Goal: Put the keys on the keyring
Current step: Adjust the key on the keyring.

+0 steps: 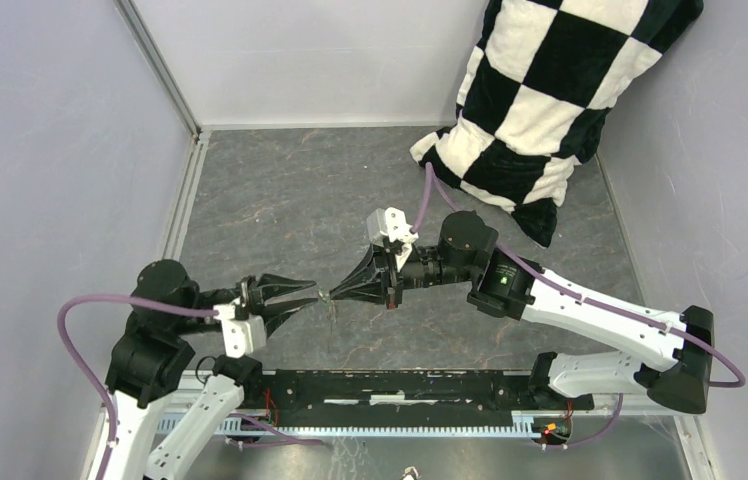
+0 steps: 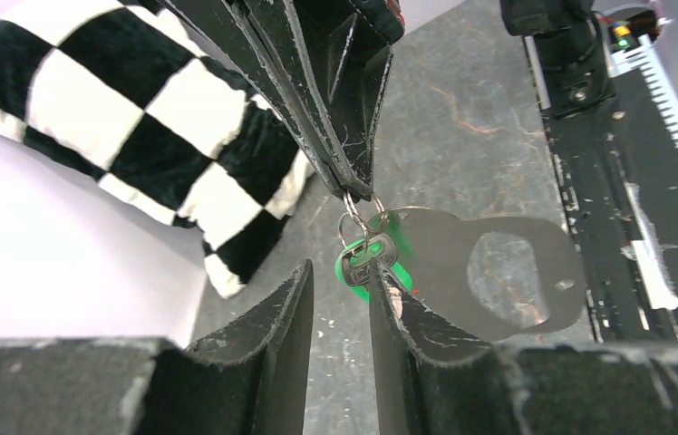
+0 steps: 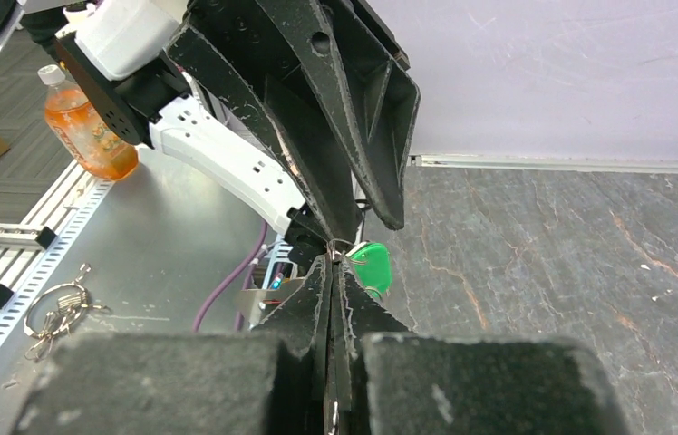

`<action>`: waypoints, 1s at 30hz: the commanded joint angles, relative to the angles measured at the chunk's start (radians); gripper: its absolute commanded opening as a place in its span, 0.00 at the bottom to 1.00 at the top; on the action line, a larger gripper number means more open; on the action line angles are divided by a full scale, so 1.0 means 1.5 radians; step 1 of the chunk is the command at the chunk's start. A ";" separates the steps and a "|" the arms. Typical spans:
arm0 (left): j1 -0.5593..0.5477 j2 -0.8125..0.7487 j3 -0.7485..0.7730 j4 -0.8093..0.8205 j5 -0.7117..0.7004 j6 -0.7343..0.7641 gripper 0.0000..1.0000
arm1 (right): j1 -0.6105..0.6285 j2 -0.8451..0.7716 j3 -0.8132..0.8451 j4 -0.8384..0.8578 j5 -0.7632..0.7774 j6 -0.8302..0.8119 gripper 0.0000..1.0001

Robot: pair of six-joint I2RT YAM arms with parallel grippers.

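Meeting tip to tip over the near middle of the bench (image 1: pixel 280 190), the two arms point at each other, the left one from the left and the right one from the right. The right hand (image 1: pixel 332 294) has its fingers pressed together on the small wire ring (image 2: pixel 353 216) of the keyring (image 2: pixel 535 245), a flat grey metal piece with an oval hole that hangs just below those fingertips. The green key (image 2: pixel 364 263) dangles from the same ring, lying against the keyring's edge. The left hand (image 1: pixel 316 293) is spread, with a clear gap between its fingers. The green key sits right at their tips, close to one finger (image 2: pixel 399 317) and apart from the other. Whether that near finger touches the key cannot be told. A black-and-white checked pillow (image 1: pixel 540 100) leans in the far right corner. An orange bottle (image 3: pixel 82 127) stands beyond the bench's near edge.
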 commanded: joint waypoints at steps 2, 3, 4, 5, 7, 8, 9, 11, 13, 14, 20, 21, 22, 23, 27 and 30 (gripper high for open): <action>0.000 -0.046 -0.026 0.097 -0.018 -0.029 0.36 | -0.004 -0.006 0.003 0.050 -0.021 0.014 0.00; -0.001 -0.046 -0.026 0.096 -0.012 -0.037 0.36 | -0.005 -0.004 0.004 0.051 -0.022 0.016 0.00; -0.001 -0.046 -0.025 0.091 -0.005 -0.040 0.36 | -0.005 -0.002 0.005 0.054 -0.024 0.018 0.00; -0.001 -0.044 -0.023 0.082 0.005 -0.034 0.36 | -0.004 0.002 0.007 0.057 -0.026 0.023 0.01; -0.001 -0.041 -0.021 0.069 0.021 -0.019 0.34 | -0.005 0.010 0.010 0.061 -0.033 0.032 0.01; -0.001 -0.040 -0.021 0.069 0.024 -0.015 0.33 | -0.004 0.012 0.012 0.062 -0.034 0.035 0.01; -0.001 -0.040 -0.022 0.069 0.025 -0.012 0.31 | -0.005 0.015 0.012 0.063 -0.036 0.038 0.01; 0.000 -0.039 -0.022 0.069 0.026 -0.013 0.29 | -0.005 0.016 0.011 0.066 -0.034 0.040 0.01; 0.000 -0.039 -0.023 0.069 0.029 -0.022 0.28 | -0.004 0.018 0.009 0.068 -0.030 0.043 0.01; -0.001 -0.040 -0.023 0.065 0.031 -0.026 0.27 | -0.004 0.018 0.009 0.069 -0.027 0.044 0.01; -0.001 -0.019 0.003 -0.057 0.045 0.060 0.24 | -0.004 0.020 0.009 0.076 -0.026 0.052 0.01; 0.000 -0.013 0.011 -0.075 0.045 0.077 0.24 | -0.004 0.021 0.009 0.075 -0.026 0.051 0.01; -0.001 -0.009 0.014 -0.090 0.044 0.091 0.24 | -0.005 0.019 0.008 0.075 -0.027 0.051 0.01; -0.001 -0.006 0.016 -0.096 0.041 0.099 0.24 | -0.004 0.019 0.008 0.074 -0.028 0.051 0.01; -0.001 -0.008 0.012 -0.096 0.039 0.143 0.25 | -0.005 0.020 0.008 0.073 -0.034 0.053 0.01; -0.001 -0.017 0.003 -0.056 0.034 0.112 0.25 | -0.004 0.020 0.006 0.073 -0.035 0.054 0.01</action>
